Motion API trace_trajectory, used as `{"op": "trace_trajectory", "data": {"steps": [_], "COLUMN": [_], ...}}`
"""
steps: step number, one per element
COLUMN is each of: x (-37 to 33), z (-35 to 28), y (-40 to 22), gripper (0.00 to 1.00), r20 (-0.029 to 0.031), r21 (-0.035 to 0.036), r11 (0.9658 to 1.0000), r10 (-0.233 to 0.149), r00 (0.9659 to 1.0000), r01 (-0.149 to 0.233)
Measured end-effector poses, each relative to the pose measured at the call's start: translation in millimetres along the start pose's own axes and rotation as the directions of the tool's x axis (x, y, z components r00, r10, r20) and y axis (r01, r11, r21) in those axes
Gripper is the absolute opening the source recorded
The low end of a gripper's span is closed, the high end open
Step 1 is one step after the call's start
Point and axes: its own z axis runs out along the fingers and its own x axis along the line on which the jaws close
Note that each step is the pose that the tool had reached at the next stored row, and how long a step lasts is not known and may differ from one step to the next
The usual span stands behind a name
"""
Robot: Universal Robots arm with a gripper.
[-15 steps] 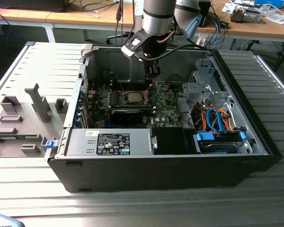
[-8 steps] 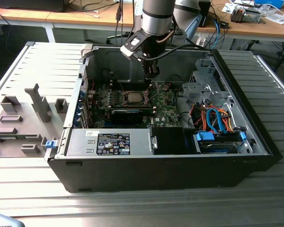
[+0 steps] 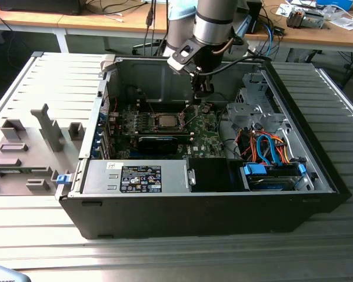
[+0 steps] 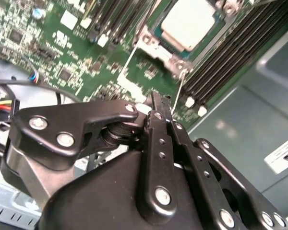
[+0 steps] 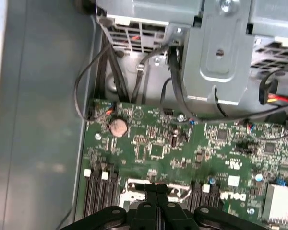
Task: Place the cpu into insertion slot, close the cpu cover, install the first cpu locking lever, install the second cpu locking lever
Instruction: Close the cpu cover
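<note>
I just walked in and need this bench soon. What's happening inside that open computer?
A robot arm reaches into the open computer case, its closed end effector hanging just above the green motherboard beside the insertion slot. The cpu already sits there, its silvery face showing through the window of the cpu cover, which lies flat around it. Thin wire levers stick up and out from the socket, unlatched.

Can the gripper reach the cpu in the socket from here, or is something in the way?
Probably yes. The gripper sits low over the motherboard, close beside the cpu, with nothing tall between them. The cables lie well off to the exterior view's right.
</note>
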Motion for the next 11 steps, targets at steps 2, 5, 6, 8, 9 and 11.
{"op": "trace_trajectory", "data": {"steps": [2, 5, 6, 8, 9, 11], "x": [-1.0, -1.9, -2.2, -2.6, -2.7, -3.0], "z": [0.5, 2.4, 3.1, 4.5, 5.2, 6.9], "y": [7.0, 13.2, 14.8, 17.8, 19.0, 20.6], "gripper": [0.11, 0.11, 0.11, 0.11, 0.11, 0.11], "r20": [-0.0007, -0.0027, -0.0032, -0.0042, -0.0046, -0.0051], "r21": [0.0059, 0.0130, 0.0149, 0.0181, 0.0195, 0.0215], "r11": [1.0000, 0.9999, 0.9999, 0.9998, 0.9998, 0.9998], "r10": [0.000, 0.000, 0.000, 0.000, 0.000, 0.000], "r00": [1.0000, 1.0000, 1.0000, 1.0000, 1.0000, 1.0000], "r01": [0.000, 0.000, 0.000, 0.000, 0.000, 0.000]}}
